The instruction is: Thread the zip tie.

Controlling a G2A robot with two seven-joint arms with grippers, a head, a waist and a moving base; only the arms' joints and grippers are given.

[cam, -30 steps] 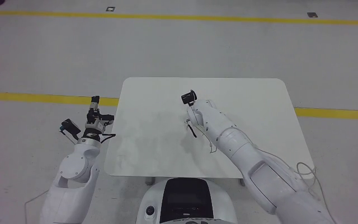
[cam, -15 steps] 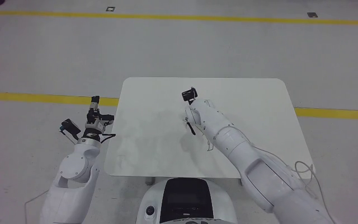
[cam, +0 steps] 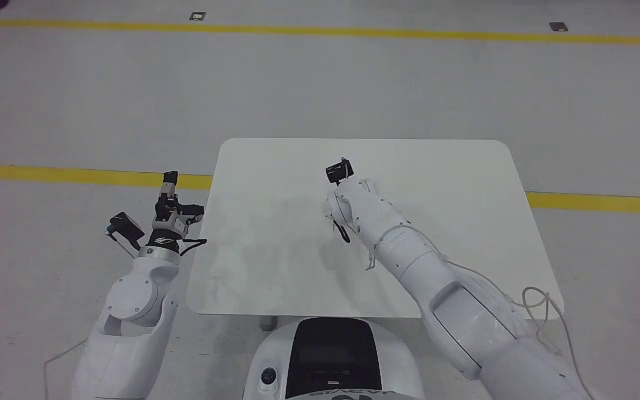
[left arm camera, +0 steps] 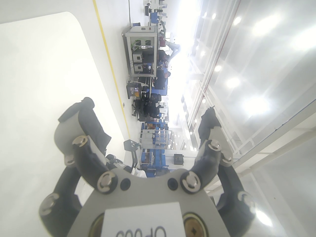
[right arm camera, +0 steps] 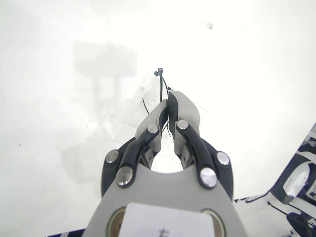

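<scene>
A thin black zip tie [right arm camera: 161, 82] sticks out past the fingertips of my right gripper [right arm camera: 168, 101], which is shut on it just above the white table [right arm camera: 246, 75]. Its small square head points away from the gripper, and a loose black tail curves off beside the fingers. Whether this is one looped tie or two, I cannot tell. From above, the right gripper [cam: 341, 228] hangs over the middle of the table [cam: 460, 180]. My left gripper [left arm camera: 148, 109] is open and empty, held off the table's left edge [cam: 170, 190].
A clear plastic sheet [right arm camera: 197, 110] lies flat on the table under the right gripper. A tiny speck of debris [right arm camera: 210, 25] sits farther out. A yellow floor line [cam: 60, 174] runs past both sides of the table.
The right arm has shifted slightly to the left over the table, still shut on the zip tie. The left arm has not moved.
</scene>
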